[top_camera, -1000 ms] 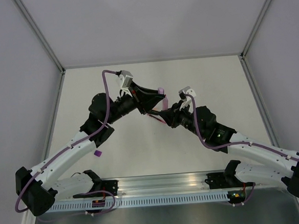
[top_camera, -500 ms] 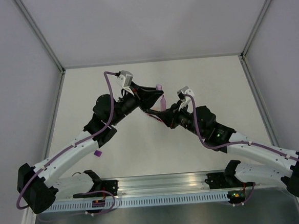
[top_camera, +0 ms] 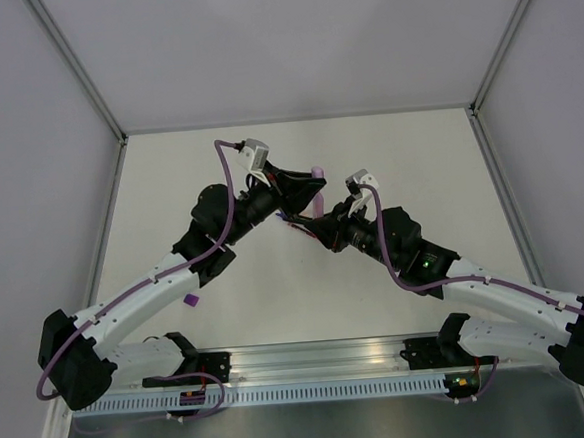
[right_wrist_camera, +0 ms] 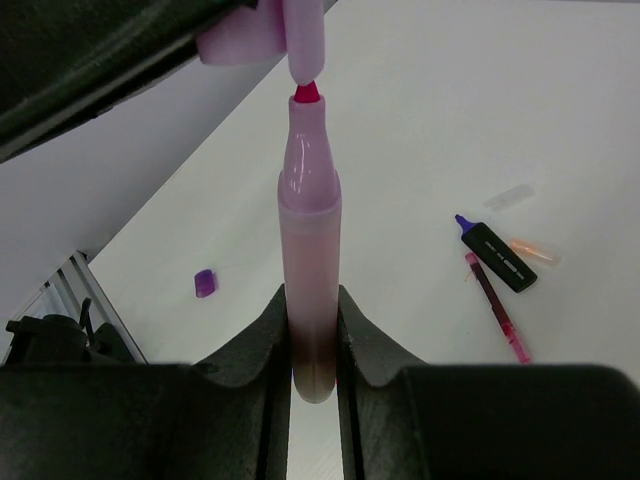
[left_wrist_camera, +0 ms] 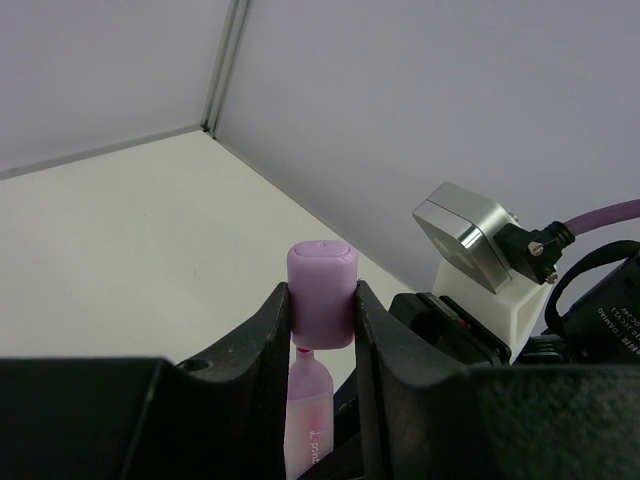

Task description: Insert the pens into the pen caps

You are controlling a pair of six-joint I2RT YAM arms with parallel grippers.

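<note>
Pen (right_wrist_camera: 308, 250) with a pale pink barrel and a red tip, held roughly upright in the right gripper (right_wrist_camera: 311, 297), whose 2 fingers are clamped on its lower barrel. Its long axis runs across that hand's fingers, tip up. Just beyond the tip is a lilac-pink cap (left_wrist_camera: 322, 293), pinched by its sides between the 2 fingers of the left gripper (left_wrist_camera: 321, 302). The cap's closed end shows past those fingertips and its open end faces the pen. Tip and cap mouth are almost touching — in the left wrist view the red tip sits just under the cap's rim, and it cannot be told whether it has entered. Pen and cap look nearly in line, so the coming push would run along the pen's length. Both hang in the air between the 2 arms, above the table (top_camera: 276, 280). Compared with 1 second ago, the left arm has swung toward the right arm, bringing the cap over the tip — the right arm has hardly moved.
</note>
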